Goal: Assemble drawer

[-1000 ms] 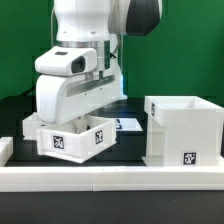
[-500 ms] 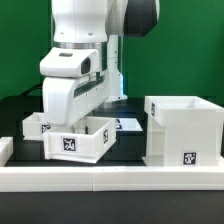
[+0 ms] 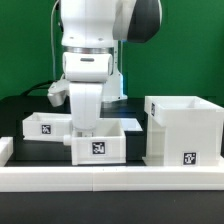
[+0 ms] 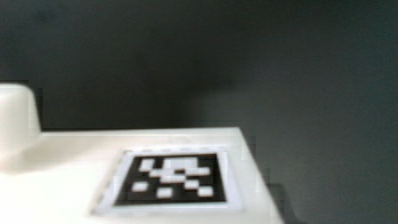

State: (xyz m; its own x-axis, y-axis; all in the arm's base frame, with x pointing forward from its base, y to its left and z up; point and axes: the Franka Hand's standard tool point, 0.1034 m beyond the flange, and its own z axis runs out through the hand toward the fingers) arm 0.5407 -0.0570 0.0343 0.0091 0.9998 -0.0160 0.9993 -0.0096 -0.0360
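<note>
While fingers [image 3: 84,126] clamp centre tray [image 3: 98,148] (by a wall) | casing [image 3: 185,125] near, edges apart

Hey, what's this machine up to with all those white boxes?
A robot arm is putting a drawer unit together. Its pincer reaches down into a small tray and seems to grip its rear wall: the tray has shifted and turned with the arm over the last second. A second tray sits behind, toward the exterior view's left. The tall casing stands at the right, with both trays outside it.
</note>
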